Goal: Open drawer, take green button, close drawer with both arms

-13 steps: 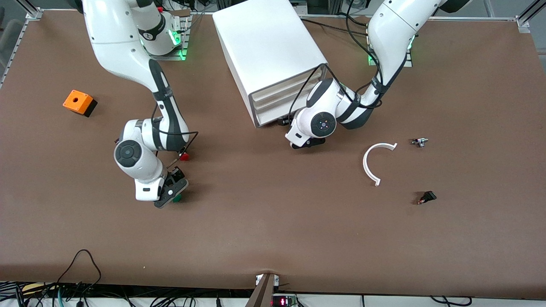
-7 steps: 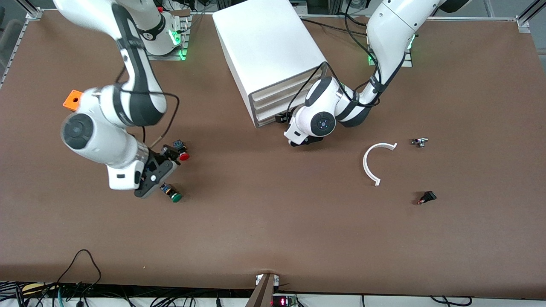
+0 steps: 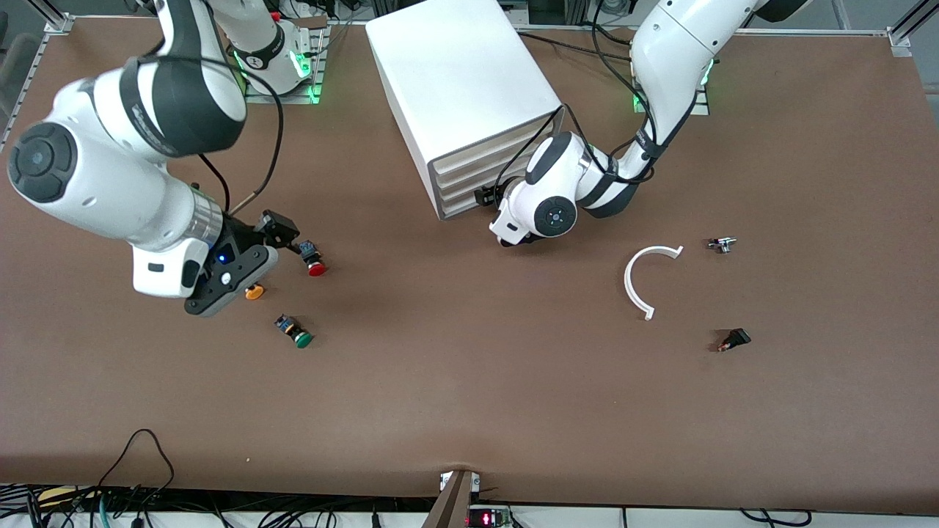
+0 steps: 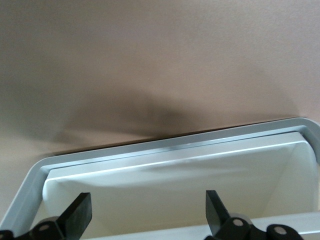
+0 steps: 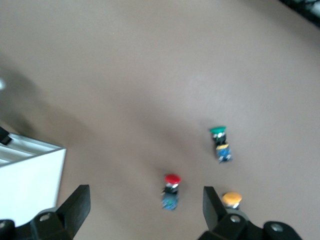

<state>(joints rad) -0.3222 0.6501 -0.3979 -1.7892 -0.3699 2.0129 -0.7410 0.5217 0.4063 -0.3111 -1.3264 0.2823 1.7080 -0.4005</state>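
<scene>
The right arm's black two-finger gripper [image 3: 233,277] is up in the air over the table with its jaws spread wide and nothing between them. The small push button with the round green cap and black-and-blue body [image 3: 294,331] isn't in the jaws at all — it's lying on its side on the brown table surface [image 3: 469,396], clear of the fingers and nearer the front camera than the gripper's tip. The right wrist view shows the same thing: green cap [image 5: 218,131] out on the table, well apart from the two fingertips [image 5: 75,205].

Two look-alikes sit close by. A red-capped push button [image 3: 314,262] lies just beside the gripper, farther from the front camera than the green one, and an orange-capped button [image 3: 254,292] pokes out from under the gripper body.

The left arm's black gripper [image 4: 147,210] is at the front of the white boxy plastic cabinet [image 3: 462,81], jaws wide too, holding nothing. Its wrist camera looks straight at a shallow white plastic tray drawer [image 4: 175,200] with both fingertips right at the drawer front — I can't tell if they're touching it.

Further out toward the left arm's end of the table: a white curved plastic half-ring [image 3: 640,282], a small silvery metal part [image 3: 722,244] and a small black part [image 3: 734,339].
</scene>
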